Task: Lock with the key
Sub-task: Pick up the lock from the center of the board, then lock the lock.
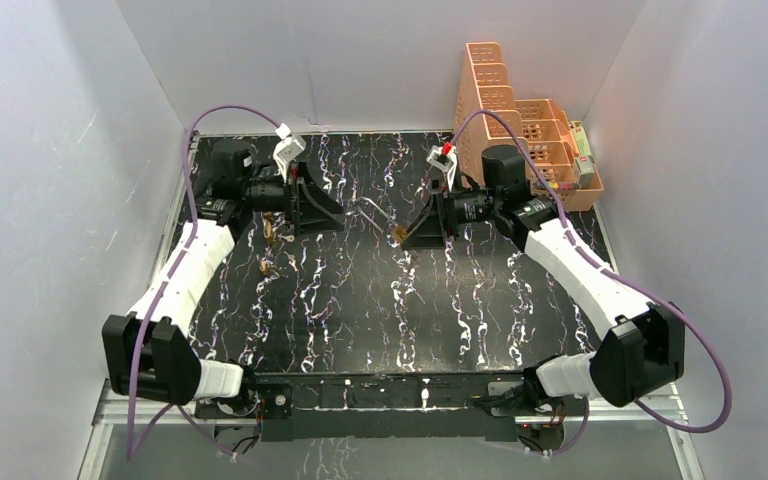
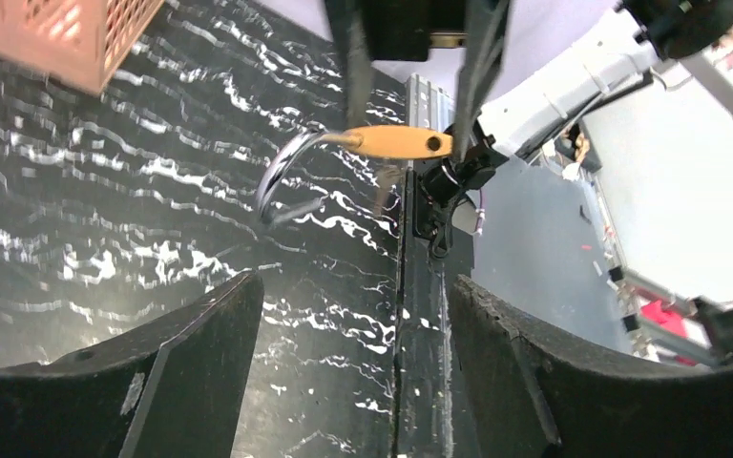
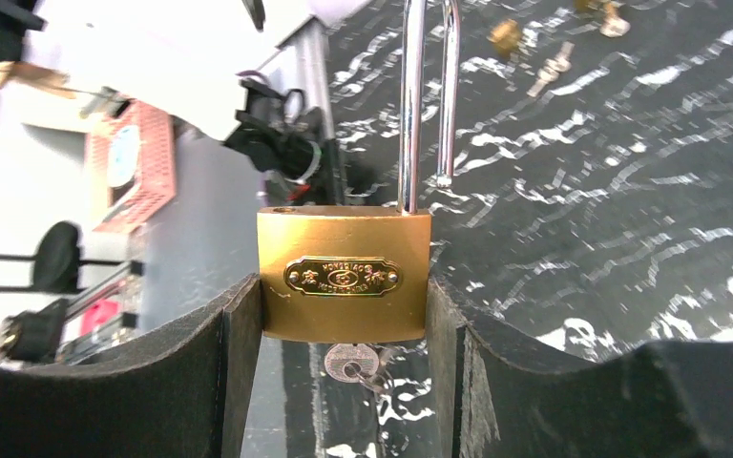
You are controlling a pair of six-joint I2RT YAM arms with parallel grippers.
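Observation:
A brass padlock (image 3: 344,277) is pinched by its two sides between the fingers (image 3: 239,363) of my right gripper (image 3: 344,310), which is shut on it. Its steel shackle (image 3: 429,95) stands open, the free leg ending just above the body. A small silver key (image 3: 351,363) sticks out of the padlock's underside. From above, the padlock (image 1: 400,234) hangs over mid-table with the shackle (image 1: 370,210) pointing left at my left gripper (image 1: 338,216). The left gripper (image 2: 353,291) is open and empty, a short way from the padlock (image 2: 401,142) and shackle (image 2: 282,176).
An orange slotted basket (image 1: 520,130) stands at the back right corner. Small brass pieces (image 1: 270,232) and loose keys (image 3: 554,67) lie on the black marbled table (image 1: 380,300) near the left arm. White walls close in three sides.

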